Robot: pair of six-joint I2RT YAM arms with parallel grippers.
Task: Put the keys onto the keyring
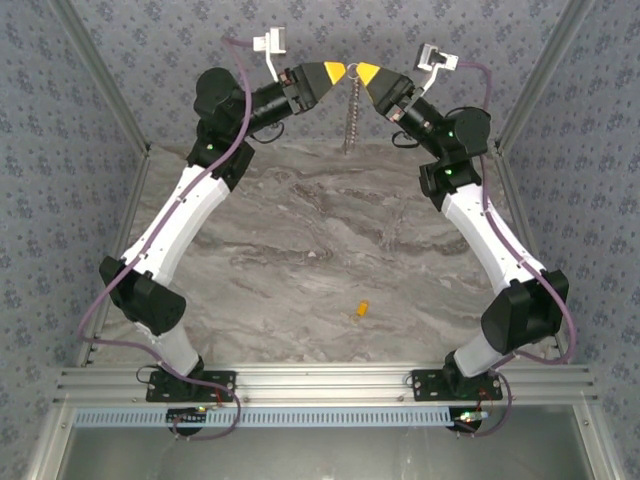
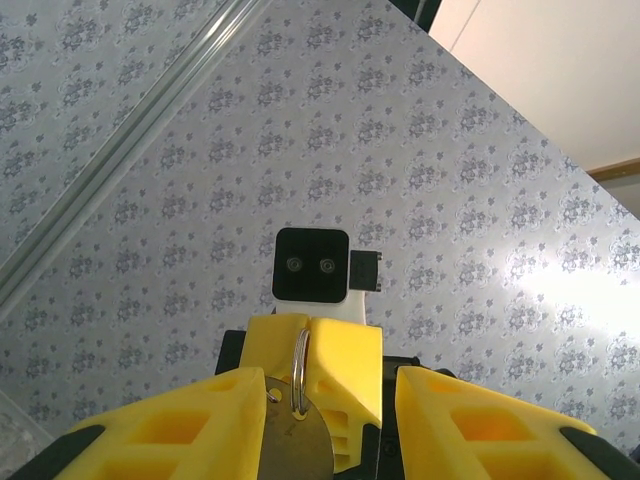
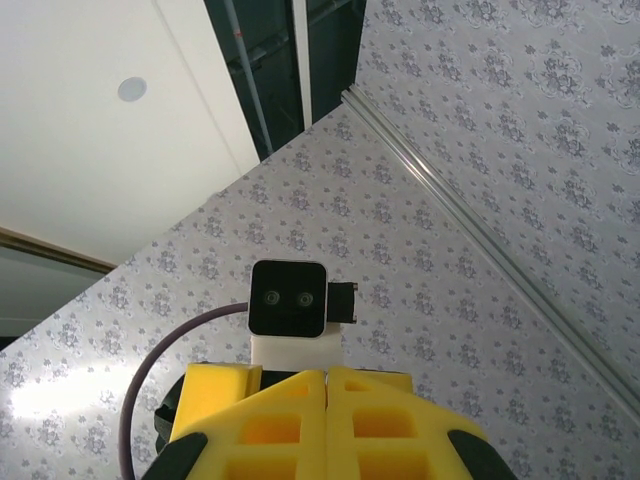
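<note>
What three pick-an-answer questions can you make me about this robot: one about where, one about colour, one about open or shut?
1. Where is the little yellow-orange key?
A) lying on the table
B) inside the left tool
C) threaded on the keyring

2. What colour is the keyring?
A) red
B) grey
C) green

3. How does the right tool stand?
A) wide open
B) shut
C) resting flat on the table

Answers:
1 A, it lies alone on the marble table.
2 B, the hanging chain looks like grey metal.
3 B, its yellow tips meet with no gap in the right wrist view.
</note>
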